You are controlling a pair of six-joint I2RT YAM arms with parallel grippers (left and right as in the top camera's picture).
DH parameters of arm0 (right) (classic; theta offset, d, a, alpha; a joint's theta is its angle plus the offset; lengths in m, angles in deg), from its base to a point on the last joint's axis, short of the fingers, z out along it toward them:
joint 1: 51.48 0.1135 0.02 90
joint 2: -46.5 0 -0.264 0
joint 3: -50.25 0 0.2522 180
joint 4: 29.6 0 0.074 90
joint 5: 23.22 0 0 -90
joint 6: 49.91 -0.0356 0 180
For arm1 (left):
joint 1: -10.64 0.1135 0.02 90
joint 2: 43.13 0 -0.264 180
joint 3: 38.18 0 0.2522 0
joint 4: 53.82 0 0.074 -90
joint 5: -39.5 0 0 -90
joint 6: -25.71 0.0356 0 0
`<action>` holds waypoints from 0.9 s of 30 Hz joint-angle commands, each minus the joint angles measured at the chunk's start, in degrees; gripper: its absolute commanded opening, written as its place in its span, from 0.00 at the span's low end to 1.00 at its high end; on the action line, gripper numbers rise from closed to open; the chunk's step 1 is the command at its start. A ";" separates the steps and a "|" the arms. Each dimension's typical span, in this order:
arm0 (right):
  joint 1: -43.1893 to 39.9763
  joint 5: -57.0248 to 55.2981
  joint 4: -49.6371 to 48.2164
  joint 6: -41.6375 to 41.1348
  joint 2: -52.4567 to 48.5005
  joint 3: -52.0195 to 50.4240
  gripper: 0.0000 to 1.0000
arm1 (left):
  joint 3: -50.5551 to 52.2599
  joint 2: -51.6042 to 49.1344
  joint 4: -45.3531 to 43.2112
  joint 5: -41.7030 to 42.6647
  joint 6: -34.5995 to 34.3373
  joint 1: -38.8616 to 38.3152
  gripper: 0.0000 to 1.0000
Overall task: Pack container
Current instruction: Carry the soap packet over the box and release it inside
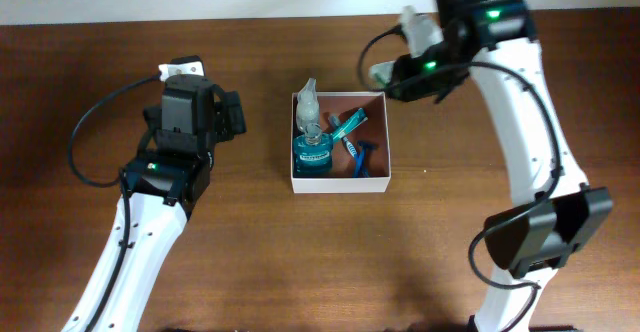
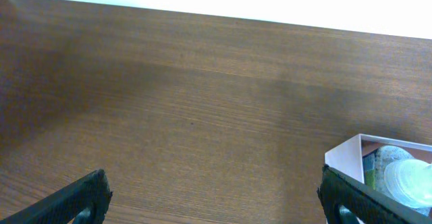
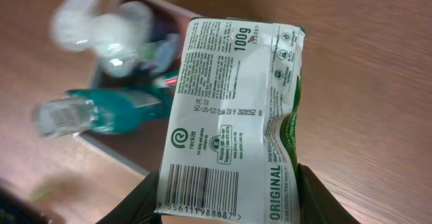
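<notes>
The container [image 1: 340, 184], a square shallow white-walled box with a reddish-brown inside, sits at mid-table. It holds a teal bottle [image 1: 312, 154], a clear bottle [image 1: 308, 102] and blue items [image 1: 358, 152]. My right gripper [image 1: 385, 74] is shut on a green-and-white carton [image 3: 233, 116] and holds it above the container's back right corner. In the right wrist view the container [image 3: 121, 158] and bottles [image 3: 101, 113] lie to the carton's left. My left gripper [image 2: 216, 200] is open and empty over bare table, left of the container [image 2: 344, 158].
The wooden table [image 1: 240, 262] ends at a pale wall at the back. The left arm [image 1: 150, 212] reaches in from the front left, the right arm [image 1: 530, 152] from the front right.
</notes>
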 commanded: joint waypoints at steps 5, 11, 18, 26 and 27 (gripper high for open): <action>6.21 -3.98 3.23 -5.29 1.31 -0.50 0.26 | -0.57 0.44 -0.09 -0.61 0.31 0.20 0.99; 6.27 -3.96 3.26 -5.25 1.27 -1.18 0.66 | -0.57 0.44 -0.09 -0.61 0.31 0.20 0.99; 6.25 -3.96 3.26 -5.03 1.27 -1.18 0.72 | -0.57 0.44 -0.09 -0.61 0.31 0.20 0.99; 4.09 -5.66 3.43 -5.66 2.29 -1.16 0.77 | -0.57 0.44 -0.09 -0.61 0.31 0.20 0.99; 3.54 -5.64 3.54 -5.77 2.95 -1.16 0.77 | -0.57 0.44 -0.09 -0.61 0.31 0.20 0.99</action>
